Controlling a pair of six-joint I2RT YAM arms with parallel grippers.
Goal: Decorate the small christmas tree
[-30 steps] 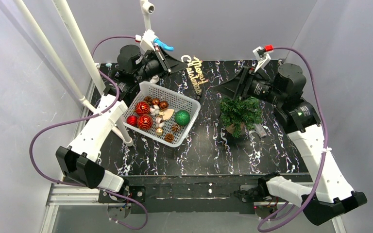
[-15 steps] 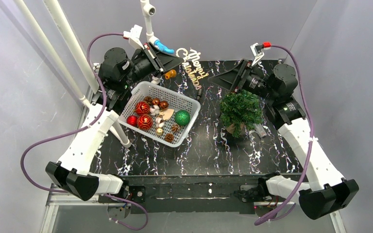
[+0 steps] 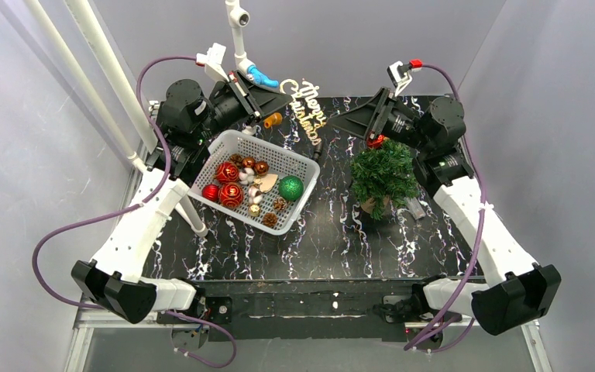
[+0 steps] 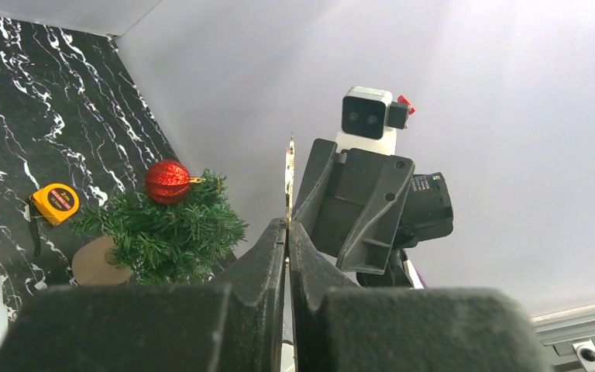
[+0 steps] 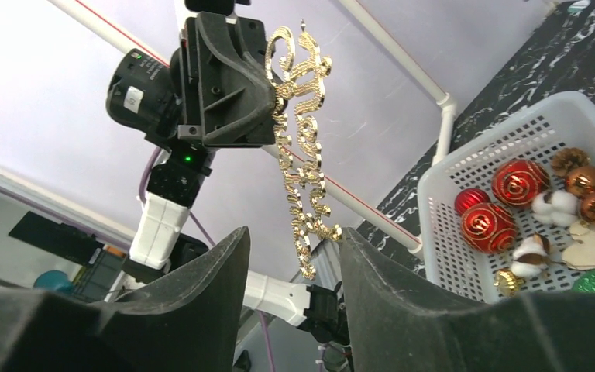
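The small christmas tree (image 3: 383, 174) stands right of centre on its brown base, with a red glitter ball (image 3: 375, 141) on its top. It also shows in the left wrist view (image 4: 163, 229), with the ball (image 4: 168, 180). My left gripper (image 3: 283, 96) is shut on a gold "Merry Christmas" sign (image 3: 307, 110), which it holds in the air at the back. The sign is edge-on in the left wrist view (image 4: 289, 178), between the jaws of the gripper (image 4: 287, 225). My right gripper (image 3: 339, 122) is open and empty, facing the sign (image 5: 302, 147) from a short way off, its jaws (image 5: 294, 248) spread.
A white basket (image 3: 298, 198) left of the tree holds red balls (image 3: 229, 194), a green ball (image 3: 290, 187), pine cones and small pieces. A bronze ornament (image 3: 271, 119) sits behind the basket. A yellow tape measure (image 4: 56, 199) lies by the tree. White poles (image 3: 116, 108) stand at left.
My left arm still holds the gold sign in the air. My right gripper has drawn up and left from the tree top. The red ball now shows there.
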